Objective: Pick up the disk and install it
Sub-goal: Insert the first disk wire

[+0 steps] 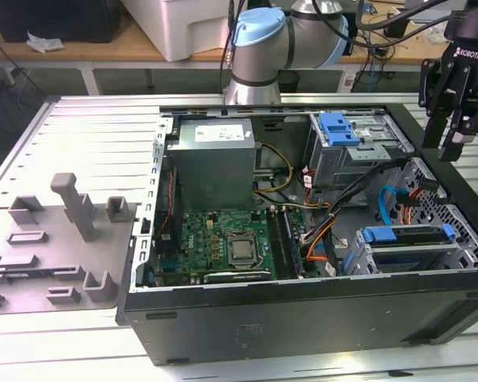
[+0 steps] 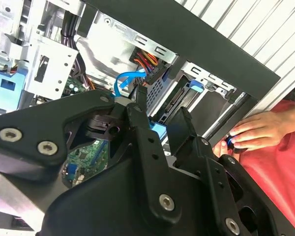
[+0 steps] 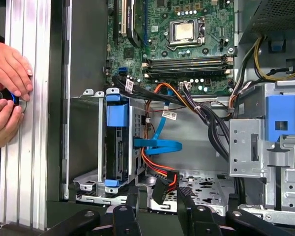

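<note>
The disk sits on edge inside the lower drive cage of the open computer case, at the exterior view's right. Its blue caddy frames the top. In the first wrist view the disk stands in its bay with blue tabs at both ends, beside a blue data cable. My gripper hangs above the case's right edge, higher than the disk and apart from it. It is open, and its black fingertips are spread with nothing held between them.
A grey power supply box and the green motherboard fill the case's middle. An upper drive cage carries a bare blue bracket. A person's hands rest on the ribbed table by the case, holding a small dark object. A grey fixture plate lies left.
</note>
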Robot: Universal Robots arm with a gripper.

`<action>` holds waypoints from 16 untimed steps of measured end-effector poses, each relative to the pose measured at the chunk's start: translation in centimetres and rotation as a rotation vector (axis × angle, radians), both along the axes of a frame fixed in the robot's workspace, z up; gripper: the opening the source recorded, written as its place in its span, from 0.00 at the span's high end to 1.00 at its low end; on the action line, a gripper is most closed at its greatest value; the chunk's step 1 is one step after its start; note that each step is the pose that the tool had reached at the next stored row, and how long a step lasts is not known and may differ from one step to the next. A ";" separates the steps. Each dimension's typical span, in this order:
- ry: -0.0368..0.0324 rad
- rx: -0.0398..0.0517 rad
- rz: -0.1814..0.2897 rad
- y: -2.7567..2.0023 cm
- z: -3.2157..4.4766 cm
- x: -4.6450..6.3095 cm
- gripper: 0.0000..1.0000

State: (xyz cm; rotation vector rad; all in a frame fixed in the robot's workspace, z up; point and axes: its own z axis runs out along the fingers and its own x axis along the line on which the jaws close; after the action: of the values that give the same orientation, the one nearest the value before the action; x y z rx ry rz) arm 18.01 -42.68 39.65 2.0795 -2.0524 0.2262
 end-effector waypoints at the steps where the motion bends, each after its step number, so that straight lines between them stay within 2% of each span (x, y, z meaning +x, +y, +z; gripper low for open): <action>1: 0.0000 -0.0013 -0.003 0.05 0.00 0.0 0.56; 8: 0.0001 -0.0037 -0.074 0.10 -0.20 0.4 0.56; 11: -0.0001 -0.0102 -0.106 0.15 -0.35 0.6 0.56; 16: -0.0001 -0.0134 -0.138 0.16 -0.59 1.1 0.56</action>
State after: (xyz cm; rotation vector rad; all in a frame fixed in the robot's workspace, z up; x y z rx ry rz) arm 19.13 -42.51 39.06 1.9204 -2.1768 0.2168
